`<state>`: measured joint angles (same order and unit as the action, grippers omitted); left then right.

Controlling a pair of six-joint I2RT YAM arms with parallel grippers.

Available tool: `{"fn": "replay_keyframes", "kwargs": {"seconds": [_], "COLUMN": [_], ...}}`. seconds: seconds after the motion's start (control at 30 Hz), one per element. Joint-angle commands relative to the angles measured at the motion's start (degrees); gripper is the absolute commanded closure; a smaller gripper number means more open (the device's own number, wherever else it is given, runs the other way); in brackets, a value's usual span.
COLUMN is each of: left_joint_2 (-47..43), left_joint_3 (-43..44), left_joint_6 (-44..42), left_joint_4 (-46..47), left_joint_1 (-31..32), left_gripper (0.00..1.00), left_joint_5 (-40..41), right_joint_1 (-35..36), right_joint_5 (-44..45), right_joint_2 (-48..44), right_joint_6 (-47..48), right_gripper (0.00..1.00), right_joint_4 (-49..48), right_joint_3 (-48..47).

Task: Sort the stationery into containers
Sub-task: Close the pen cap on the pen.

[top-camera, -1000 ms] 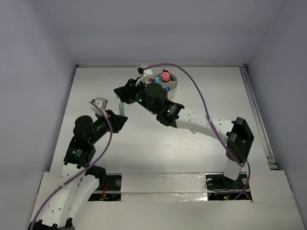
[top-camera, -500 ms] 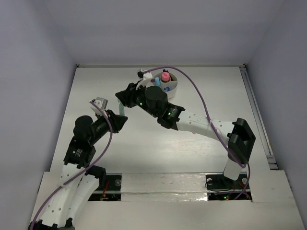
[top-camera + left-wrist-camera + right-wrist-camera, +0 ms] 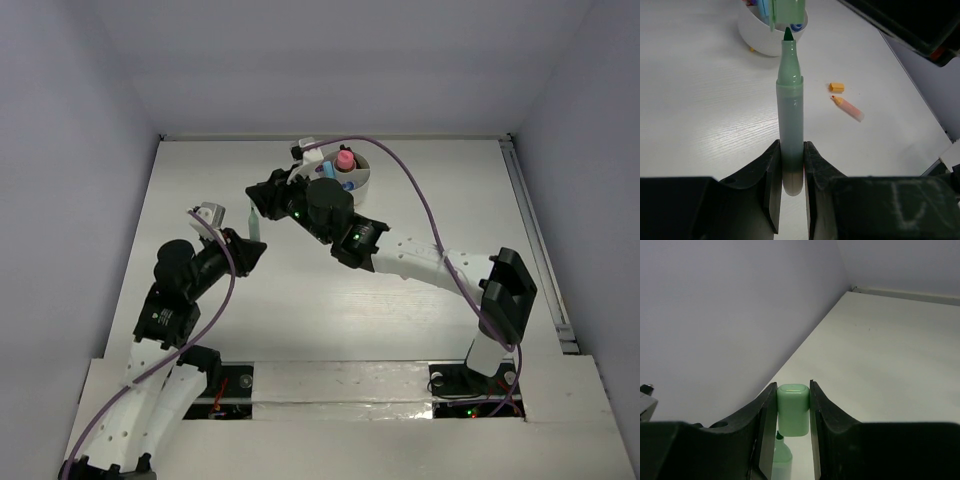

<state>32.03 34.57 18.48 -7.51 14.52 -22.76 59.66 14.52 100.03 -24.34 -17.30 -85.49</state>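
Two grippers: we see each one clamped on a part of the same marker, over the table [image 3: 700, 105].
Left gripper [image 3: 791, 147]: closed on the lower barrel of the green marker [image 3: 790, 110], whose bare tip points away toward the cup. We see no shift in this arm since a second ago.
Right gripper [image 3: 792, 386]: pinching the green cap [image 3: 793, 410] by its sides. From overhead, its wrist and elbow have drifted slightly to the right over the last second.
Cap and tip: the cap hangs just beyond the tip, roughly in line with it and not pushed on.
White cup [image 3: 760, 42]: standing beyond the marker's tip, with a pink piece [image 3: 344, 158] and blue ones inside. We find it where it was.
Loose items: an orange cap [image 3: 836, 87] lies just beside an uncapped orange-pink marker [image 3: 849, 108], right of the green marker in the left wrist view.
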Motion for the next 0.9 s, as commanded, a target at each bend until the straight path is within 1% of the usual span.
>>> {"fn": "replay_keyframes", "kwargs": {"seconds": [0.0, 0.2, 0.87], "left_joint_2": [0.8, 0.9, -0.8], "left_joint_3": [1.1, 1.1, 1.4], "left_joint_6": [-0.3, -0.3, -0.2], "left_joint_4": [2.7, 2.8, 2.1], "left_joint_1": [-0.2, -0.2, -0.2], "left_gripper": [1.00, 1.00, 1.00], "left_joint_5": [-1.2, -1.6, 1.1], "right_joint_1": [0.5, 0.5, 1.5], "right_joint_5": [1.1, -1.0, -2.0], "right_joint_2": [-3.2, -2.4, -2.5], "right_joint_6": [1.8, 1.2, -1.3], "right_gripper": [1.00, 1.00, 1.00], "right_joint_4": [-4.8, -3.9, -3.5], "right_joint_3": [-1.8, -2.7, 1.5]}}
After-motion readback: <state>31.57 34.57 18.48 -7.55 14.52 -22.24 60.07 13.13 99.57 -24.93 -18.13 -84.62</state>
